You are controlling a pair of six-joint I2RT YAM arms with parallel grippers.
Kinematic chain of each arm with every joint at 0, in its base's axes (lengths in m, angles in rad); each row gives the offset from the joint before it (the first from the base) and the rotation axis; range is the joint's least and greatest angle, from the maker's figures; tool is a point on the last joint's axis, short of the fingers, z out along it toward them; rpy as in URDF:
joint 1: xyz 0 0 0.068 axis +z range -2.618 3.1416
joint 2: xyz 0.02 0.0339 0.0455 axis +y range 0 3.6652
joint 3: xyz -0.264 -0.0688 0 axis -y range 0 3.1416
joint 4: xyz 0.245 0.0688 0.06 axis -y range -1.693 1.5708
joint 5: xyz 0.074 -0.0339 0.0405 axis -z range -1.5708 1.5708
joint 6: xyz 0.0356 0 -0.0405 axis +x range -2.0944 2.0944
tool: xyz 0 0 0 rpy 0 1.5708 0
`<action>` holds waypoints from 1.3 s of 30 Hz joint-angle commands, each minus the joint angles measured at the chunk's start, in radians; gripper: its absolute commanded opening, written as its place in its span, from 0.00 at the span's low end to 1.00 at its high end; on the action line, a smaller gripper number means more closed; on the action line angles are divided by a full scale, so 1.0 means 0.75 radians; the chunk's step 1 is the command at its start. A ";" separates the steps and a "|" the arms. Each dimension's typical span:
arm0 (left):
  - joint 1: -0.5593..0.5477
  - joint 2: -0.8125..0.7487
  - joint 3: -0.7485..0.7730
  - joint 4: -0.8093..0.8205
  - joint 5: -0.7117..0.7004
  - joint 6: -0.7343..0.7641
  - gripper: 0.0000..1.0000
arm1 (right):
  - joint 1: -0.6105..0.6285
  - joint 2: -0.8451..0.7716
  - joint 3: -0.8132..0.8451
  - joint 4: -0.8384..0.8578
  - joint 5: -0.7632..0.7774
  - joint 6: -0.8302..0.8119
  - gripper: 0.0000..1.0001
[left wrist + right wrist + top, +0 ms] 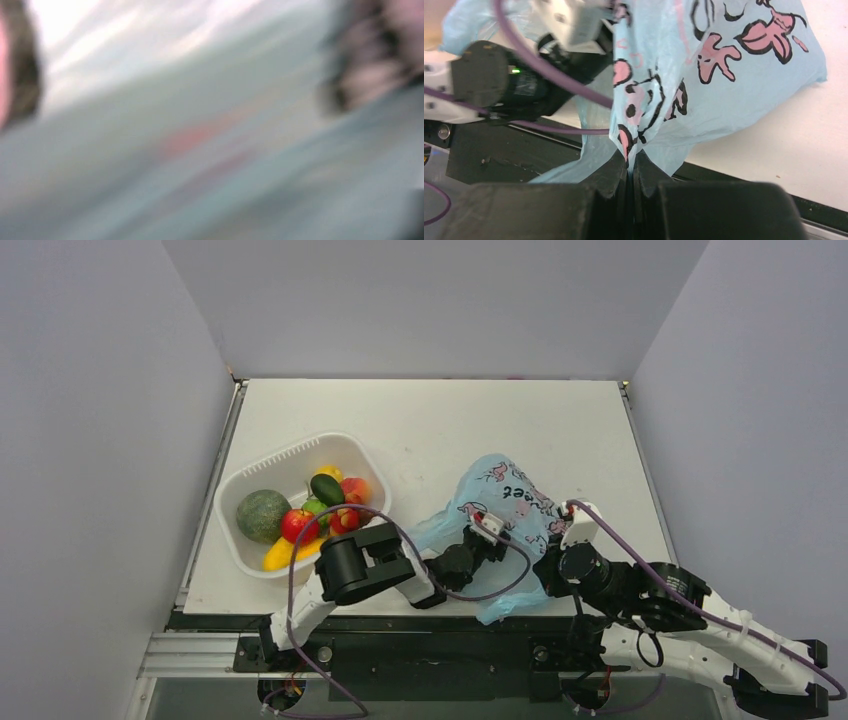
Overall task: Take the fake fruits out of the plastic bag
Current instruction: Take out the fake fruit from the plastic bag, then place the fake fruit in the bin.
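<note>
Pinching a fold of the plastic bag (pixel 724 75), our right gripper (pixel 630 172) has its two dark fingers pressed flat together, with light-blue film caught between them at the bag's right edge. From that pinch the printed film fans up and away from us.

Our left gripper (pixel 487 528) sits against the bag's left side, its fingers buried in the film. The left wrist view gives only a blur of pale blue with a faint pinkish smear, so we cannot tell whether that gripper is open or closed, or whether it holds anything.

The bag lies crumpled on the worktop (pixel 450 420), close to the near edge. Its near corner spills over that edge onto the black base frame between our two arms. On the bag's right, a narrow strip of white surface runs to the worktop's right edge. Beyond the bag, a broad white stretch reaches the far wall.

Left of the bag and a little apart from it stands a white slotted tub (pixel 300 455), close to the worktop's left edge. The fake fruits (pixel 330 510) we can see lie inside it: a red apple (pixel 297 524), a dark green oblong piece (pixel 326 488) and another red piece (pixel 345 520). They rest beside a large green melon (pixel 263 514) and a yellow piece (pixel 280 555). Our left arm's elbow hangs just beside the tub's near rim.
</note>
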State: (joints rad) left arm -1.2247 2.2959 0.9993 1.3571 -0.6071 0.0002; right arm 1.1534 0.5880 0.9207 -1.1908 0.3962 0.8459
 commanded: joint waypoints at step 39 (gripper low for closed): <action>0.160 -1.873 -0.208 -2.129 0.732 -0.549 0.00 | -0.062 0.036 -0.044 0.008 0.492 0.193 0.00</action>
State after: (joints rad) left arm -1.1156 0.9771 0.7856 -0.0349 0.1272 -0.4866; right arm 1.1244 0.6407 0.8799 -1.1637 0.7059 0.9539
